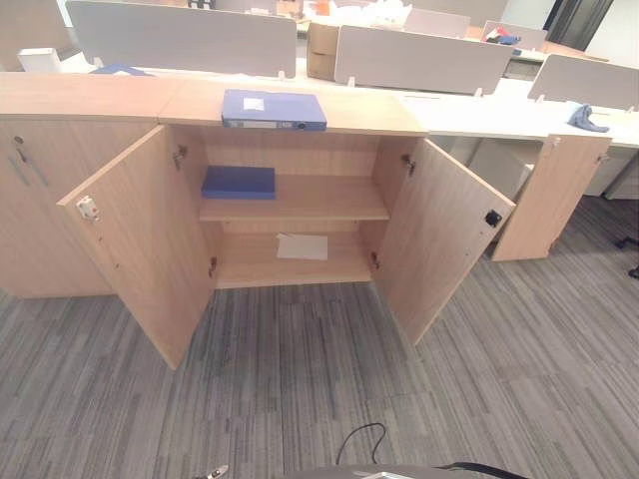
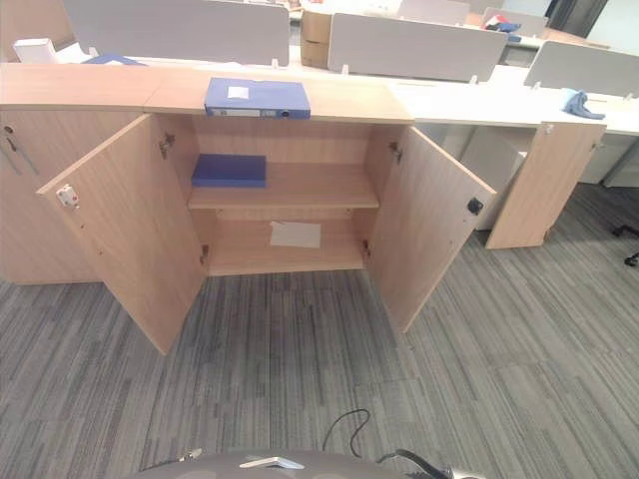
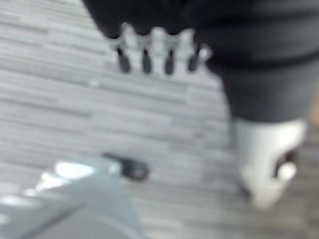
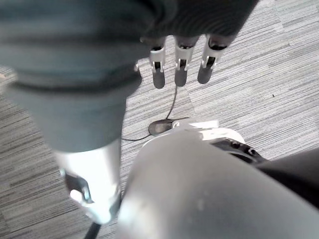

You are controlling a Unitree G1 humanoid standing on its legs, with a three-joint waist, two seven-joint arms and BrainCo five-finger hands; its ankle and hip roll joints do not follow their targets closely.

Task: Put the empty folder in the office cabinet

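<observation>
While both doors (image 1: 140,239) of the office cabinet (image 1: 300,205) stood wide open, saw a blue folder (image 1: 274,109) lying flat on the cabinet's wooden top, at its front edge, a white label on its cover. Noted a second blue folder (image 1: 239,182) flat on the middle shelf (image 1: 329,205), at its left end, and a white sheet of paper (image 1: 302,246) on the bottom shelf. Found grey striped carpet (image 1: 319,379) across the floor in front. Made out light tables (image 1: 479,110) with grey divider panels (image 1: 180,38) behind the cabinet, a cardboard box (image 1: 320,50) between panels, and a blue cloth (image 1: 587,119) on the table at far right. Saw the left hand (image 3: 157,52) hanging over the carpet, fingers straight and relaxed, holding nothing. Saw the right hand (image 4: 182,62) likewise over the carpet, fingers loose and extended, empty.
</observation>
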